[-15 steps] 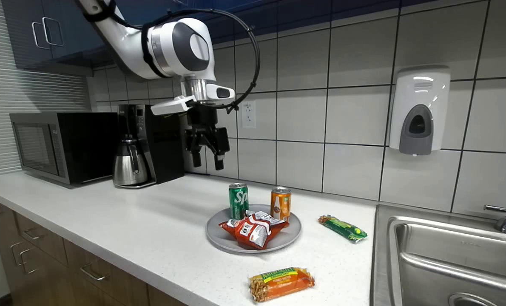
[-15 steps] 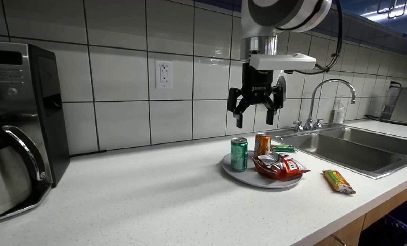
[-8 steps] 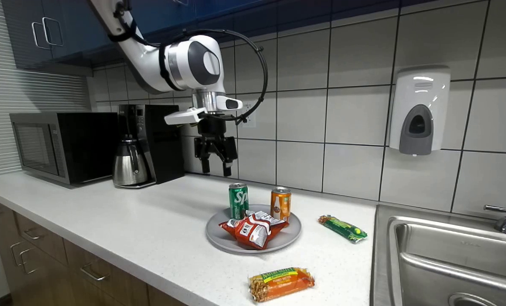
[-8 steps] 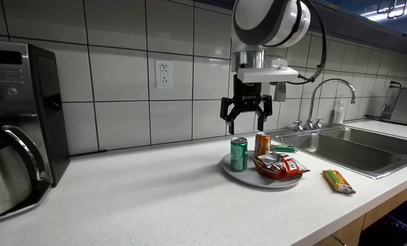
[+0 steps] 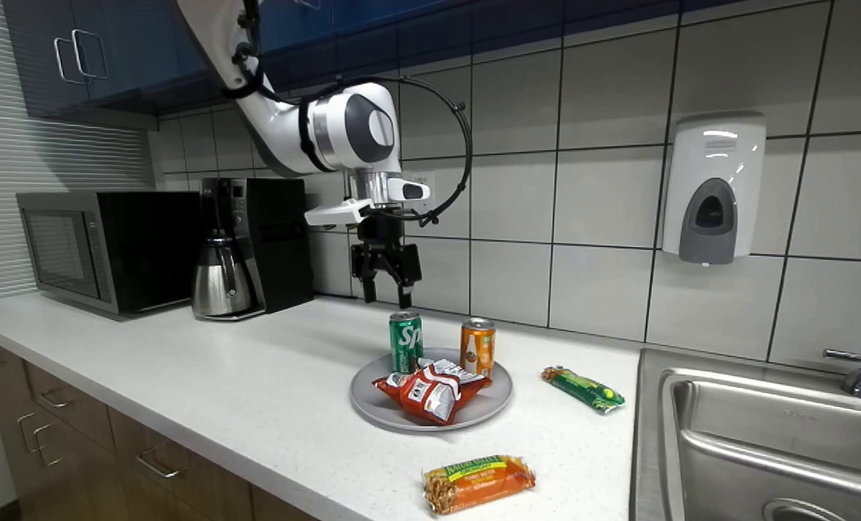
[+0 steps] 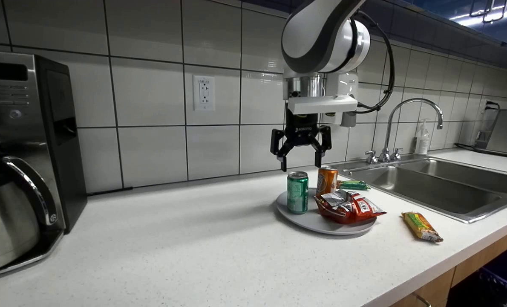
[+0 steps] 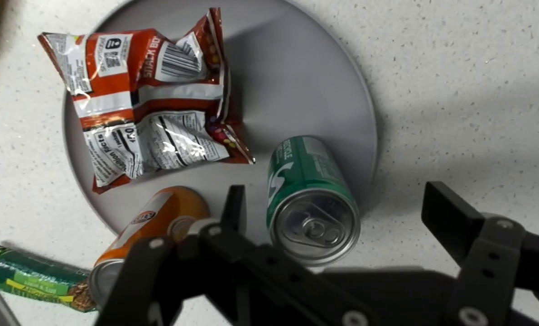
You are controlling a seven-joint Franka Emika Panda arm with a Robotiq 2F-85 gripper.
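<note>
The black two-fingered claw (image 6: 301,164) is positioned, its jaws set wide apart, close above a green cylindrical metal can (image 5: 406,344). The can is stood upright on a round grey plate (image 5: 370,402); with the plate read as a dial in an exterior view, it is located at 11 o'clock. An orange cylindrical metal can (image 5: 478,349) is stood at 1 o'clock, and a glossy red-and-silver snack bag (image 5: 436,393) is laid toward 6 o'clock. Outside the plate, on the speckled white desk (image 5: 271,391), a green-wrapped bar (image 5: 584,389) is found at 3 o'clock and an orange-wrapped bar (image 5: 480,483) at 5 o'clock
</note>
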